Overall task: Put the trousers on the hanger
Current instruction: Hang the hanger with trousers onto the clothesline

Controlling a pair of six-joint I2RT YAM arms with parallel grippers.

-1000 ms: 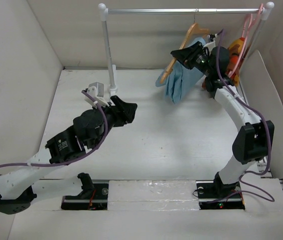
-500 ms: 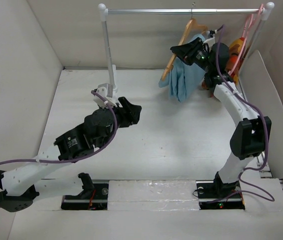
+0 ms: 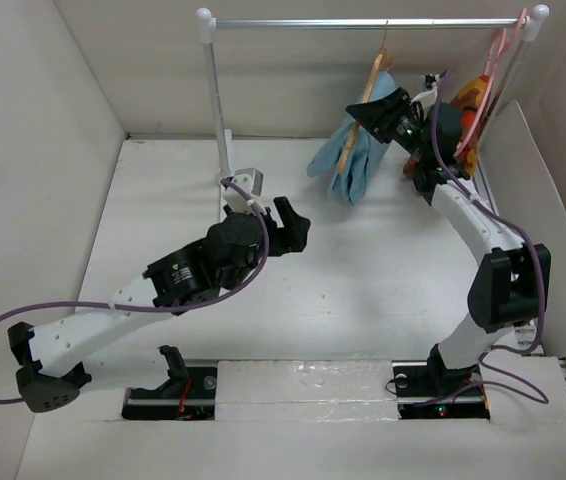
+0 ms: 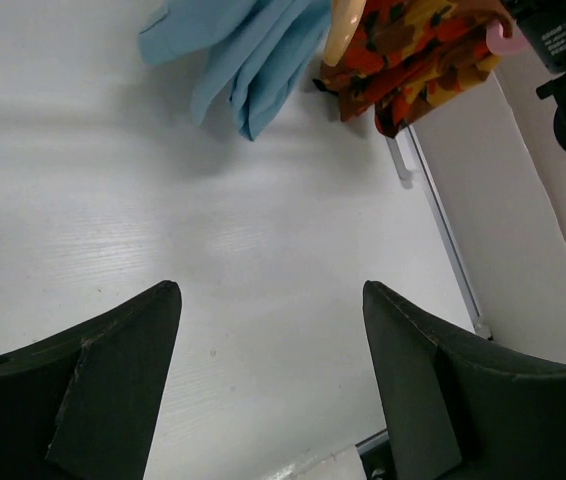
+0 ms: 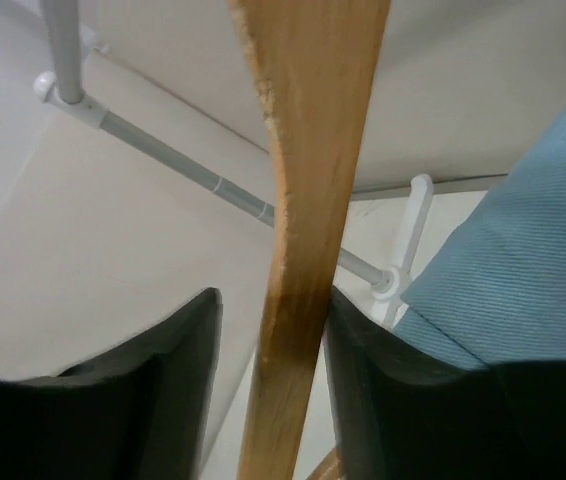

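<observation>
Light blue soft cloth trousers (image 4: 243, 50) draped over slim tan wooden hanger (image 5: 308, 200), hanger suspended under grey metal rail (image 3: 293, 22) near far right corner of white table (image 3: 363, 290), right gripper (image 3: 371, 108) jaws opening around hanger, left gripper (image 3: 298, 225) jaws apart, empty, midway between near and far edges.

hanger (image 5: 308, 200) ends cropped, trousers (image 4: 253, 50) top cut off
</observation>
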